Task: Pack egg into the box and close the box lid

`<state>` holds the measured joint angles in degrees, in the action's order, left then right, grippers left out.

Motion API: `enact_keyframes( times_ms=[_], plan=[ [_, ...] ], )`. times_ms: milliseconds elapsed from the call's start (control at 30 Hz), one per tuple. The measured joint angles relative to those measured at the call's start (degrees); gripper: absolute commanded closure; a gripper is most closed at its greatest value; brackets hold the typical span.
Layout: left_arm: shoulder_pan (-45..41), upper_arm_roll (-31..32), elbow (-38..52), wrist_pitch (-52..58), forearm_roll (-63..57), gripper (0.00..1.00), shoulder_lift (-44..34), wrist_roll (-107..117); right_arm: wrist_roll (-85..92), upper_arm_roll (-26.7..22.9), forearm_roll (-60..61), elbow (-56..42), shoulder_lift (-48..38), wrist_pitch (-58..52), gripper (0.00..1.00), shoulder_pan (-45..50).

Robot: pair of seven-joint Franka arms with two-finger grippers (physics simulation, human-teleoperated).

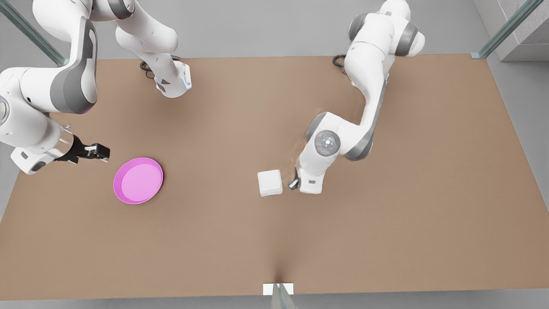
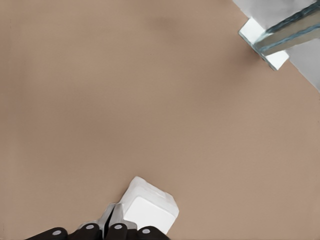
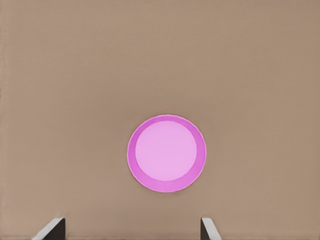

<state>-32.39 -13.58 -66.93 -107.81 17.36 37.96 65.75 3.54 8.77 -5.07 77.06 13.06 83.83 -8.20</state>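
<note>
Box (image 1: pixel 270 183) at mid-table, lid (image 2: pixel 149 210) down, looks closed; left gripper (image 1: pixel 294 183) just beside it, fingers together, empty. Right gripper (image 1: pixel 99 151) spread wide, empty, near pink plate (image 1: pixel 138 180). Likely final step: retreat

Simulated lab bench — bare brown table (image 1: pixel 386 223) (grey floor, glass struts).
</note>
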Motion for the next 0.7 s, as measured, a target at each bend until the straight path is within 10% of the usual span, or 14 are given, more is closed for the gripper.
enact_keyframes(
  times_ms=[33, 267, 700],
  plan=[
    [9.7, -0.1, 1.3, 4.2, 0.5, 0.0, -0.2, -2.5, 0.1, 0.0, 0.0, 0.0, 0.0, -0.2, 0.0, 0.1],
    [20.3, 4.2, -3.0, 22.5, -14.5, 0.0, -24.1, -24.1, 0.4, 0.1, 0.0, -0.1, 0.0, -1.7, 0.0, 0.2],
    [20.3, 6.2, -8.1, 31.8, -20.0, 0.0, -29.0, -49.5, 0.9, 0.0, 0.7, -0.1, 0.2, -2.5, 0.0, 0.2]
  ],
)
